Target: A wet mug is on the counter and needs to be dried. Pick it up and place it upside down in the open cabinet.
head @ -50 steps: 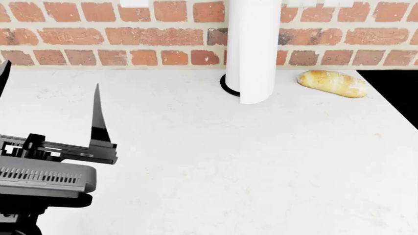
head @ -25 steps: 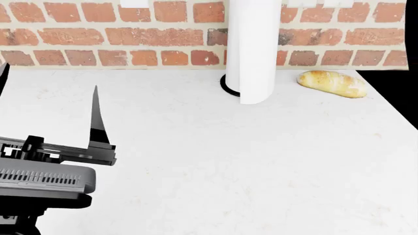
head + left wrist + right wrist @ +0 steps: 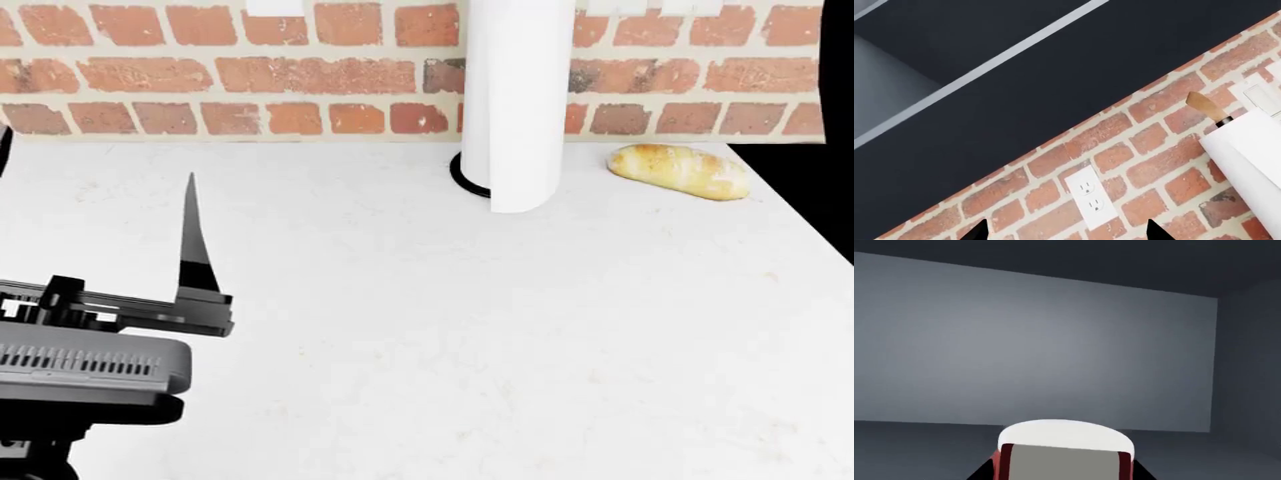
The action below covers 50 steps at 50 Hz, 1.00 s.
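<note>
The dark-red mug with its white rim fills the low middle of the right wrist view. It sits between the two dark fingertips of my right gripper, which is shut on it. The mug is held inside the open cabinet, in front of its grey back wall and above its shelf floor. I cannot tell which way up the mug is. The right gripper is out of the head view. My left gripper is open and empty over the white counter at the left. In the left wrist view it points at the brick wall.
A tall white paper-towel roll stands at the back of the counter and also shows in the left wrist view. A bread loaf lies to its right. The black stovetop borders the counter's right. A wall outlet is on the bricks below the dark cabinets.
My left gripper has drifted slightly to the left in the head view. The roll and the bread have not moved.
</note>
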{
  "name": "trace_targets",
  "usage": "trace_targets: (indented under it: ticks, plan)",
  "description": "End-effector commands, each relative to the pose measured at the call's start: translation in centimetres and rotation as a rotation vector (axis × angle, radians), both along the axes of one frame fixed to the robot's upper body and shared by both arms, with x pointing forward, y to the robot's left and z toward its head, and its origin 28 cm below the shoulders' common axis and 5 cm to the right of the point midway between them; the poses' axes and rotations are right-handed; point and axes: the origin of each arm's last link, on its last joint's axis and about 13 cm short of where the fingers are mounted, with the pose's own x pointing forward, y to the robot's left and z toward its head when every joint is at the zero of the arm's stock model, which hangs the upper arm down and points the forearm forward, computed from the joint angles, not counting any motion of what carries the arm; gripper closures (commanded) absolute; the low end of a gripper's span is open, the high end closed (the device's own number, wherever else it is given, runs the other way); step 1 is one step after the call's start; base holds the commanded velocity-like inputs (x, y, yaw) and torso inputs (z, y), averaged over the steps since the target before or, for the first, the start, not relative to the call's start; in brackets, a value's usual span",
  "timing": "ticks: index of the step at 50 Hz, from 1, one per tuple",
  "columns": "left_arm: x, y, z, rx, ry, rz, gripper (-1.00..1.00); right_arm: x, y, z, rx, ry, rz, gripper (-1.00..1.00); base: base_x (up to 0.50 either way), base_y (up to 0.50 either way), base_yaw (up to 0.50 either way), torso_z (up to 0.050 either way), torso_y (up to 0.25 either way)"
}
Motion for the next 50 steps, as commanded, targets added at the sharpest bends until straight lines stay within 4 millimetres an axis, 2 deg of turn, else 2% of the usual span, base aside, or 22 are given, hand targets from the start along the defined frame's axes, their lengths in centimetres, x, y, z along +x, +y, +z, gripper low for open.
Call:
trace_targets:
  ticks: [1,13,38,50]
  plan:
    - [0.0,0.1,0.2,0.000,-0.002,0.002,-1.00,1.4,-0.3,-2.3,-0.006,0.112,-0.013,-1.00,0.00,0.00,0.00,0.000,0.000]
    - [-0.1,0.1,0.0,0.000,0.002,0.007,-1.00,1.1,-0.4,-1.7,-0.012,0.083,-0.011,-1.00,0.00,0.00,0.00,0.000,0.000]
    - [0.0,0.2,-0.4,-0.003,0.013,0.009,-1.00,0.3,0.1,0.8,-0.059,-0.147,0.043,-1.00,0.00,0.00,0.00,0.000,0.000]
    - [0.0,0.2,-0.6,-0.002,0.017,0.009,-1.00,-0.1,0.1,1.5,-0.086,-0.195,0.040,-1.00,0.00,0.00,0.00,0.000,0.000]
